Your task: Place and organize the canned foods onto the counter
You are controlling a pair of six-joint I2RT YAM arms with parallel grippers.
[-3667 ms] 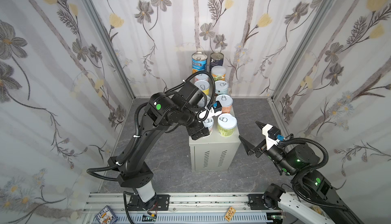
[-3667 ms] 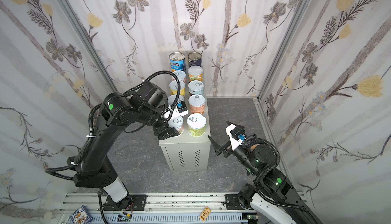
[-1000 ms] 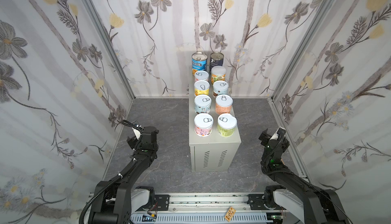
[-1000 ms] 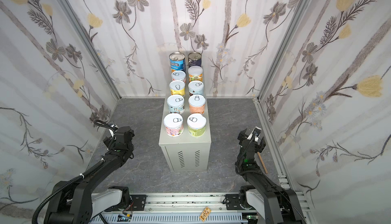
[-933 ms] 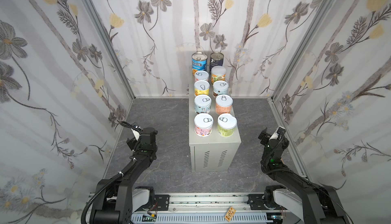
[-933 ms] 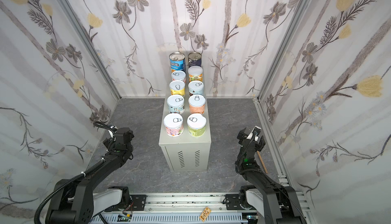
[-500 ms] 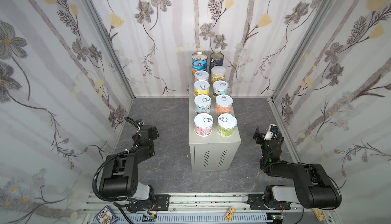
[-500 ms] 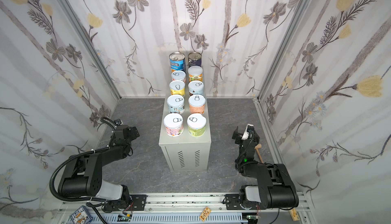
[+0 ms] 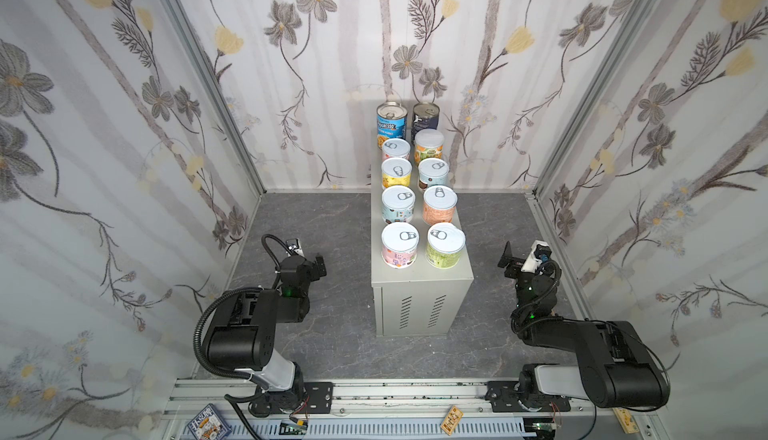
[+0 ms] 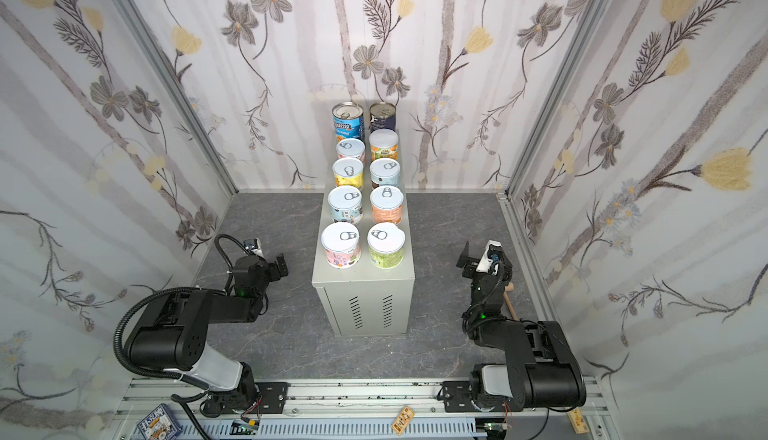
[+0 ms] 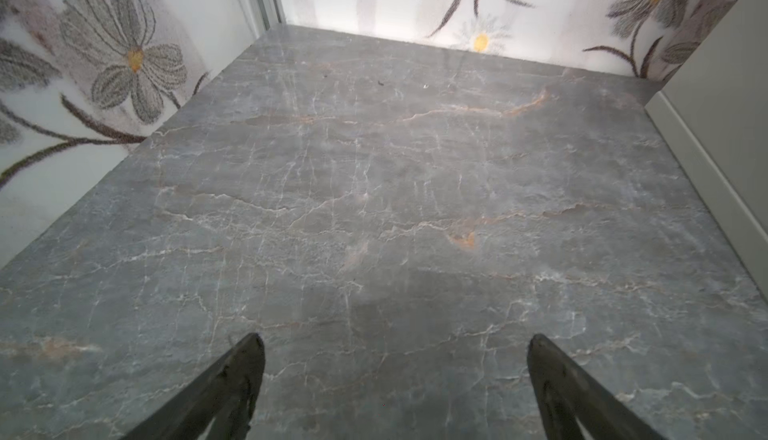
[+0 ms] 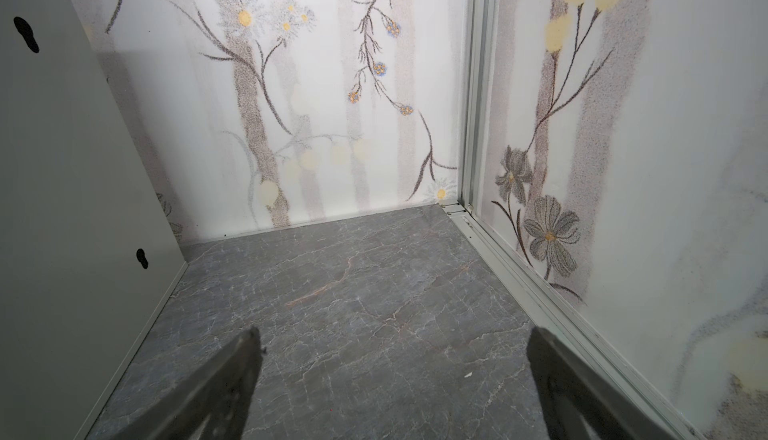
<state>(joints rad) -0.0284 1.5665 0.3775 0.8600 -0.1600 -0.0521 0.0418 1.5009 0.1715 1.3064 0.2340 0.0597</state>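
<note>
Left pincer (image 11: 395, 340) and right pincer (image 12: 395, 331) gape wide, empty, flanking the tabletop (image 9: 419, 277); upright cans (image 9: 400, 243) stand higher, between them.

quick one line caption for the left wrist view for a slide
Left gripper, jaws open and holding nothing, looks out over the grey marbled floor beside the counter's beige side.

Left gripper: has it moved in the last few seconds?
Yes. The left gripper has drawn back from the cabinet top, down toward the floor.
</note>
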